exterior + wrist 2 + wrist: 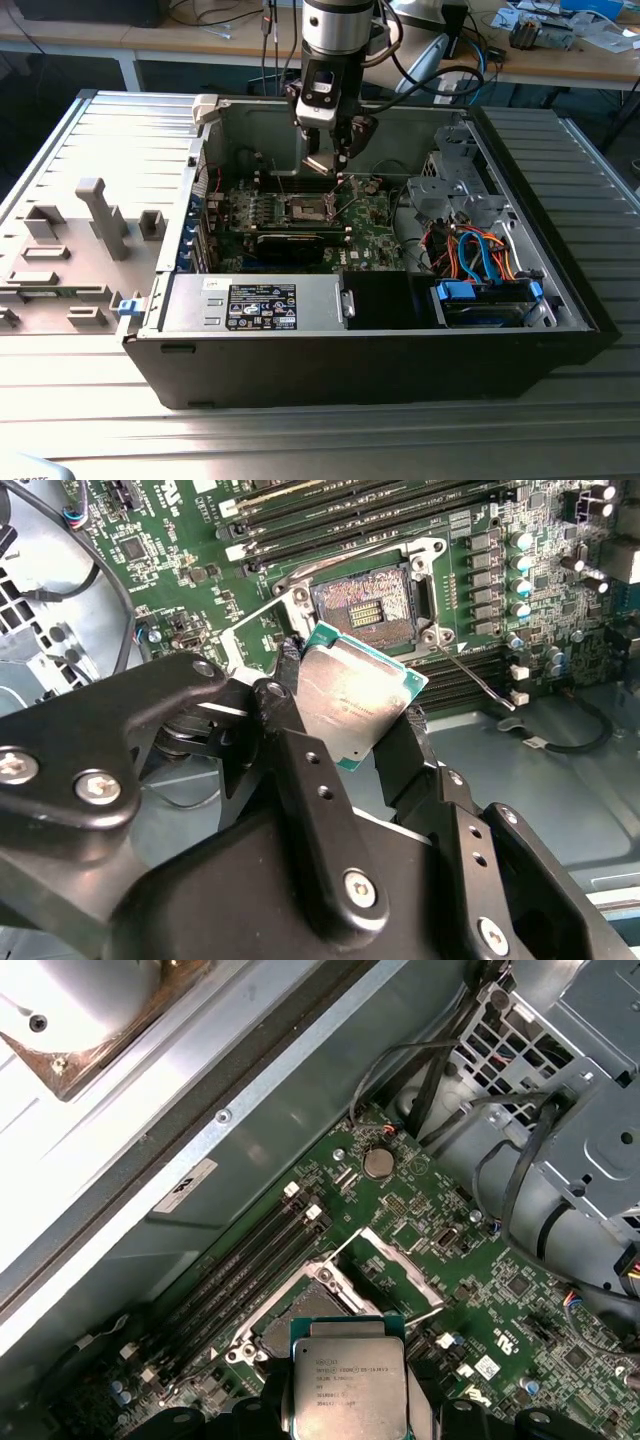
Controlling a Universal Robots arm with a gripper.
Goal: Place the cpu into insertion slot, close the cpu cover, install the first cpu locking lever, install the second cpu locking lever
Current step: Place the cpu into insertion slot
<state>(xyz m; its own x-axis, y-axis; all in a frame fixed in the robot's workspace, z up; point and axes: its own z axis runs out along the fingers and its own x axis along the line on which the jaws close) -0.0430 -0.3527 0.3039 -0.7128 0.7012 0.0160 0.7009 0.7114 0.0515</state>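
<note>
The pincer [352, 685] is clenched on the cpu [360, 710], gripping it by two opposite edges, so the chip hangs tilted with its metal top toward the second wrist camera. The insertion slot [362, 608] lies open and bare on the motherboard [480, 590], apart from the chip and just beyond its free edge. In the exterior view the slot sits below the pincer and slightly toward the exterior view's left. The cpu cover [392, 1268] seems to stand swung up beside the slot, though its outline blends with the board. In the first wrist view the chip's edges look roughly square to the slot's frame.
</note>
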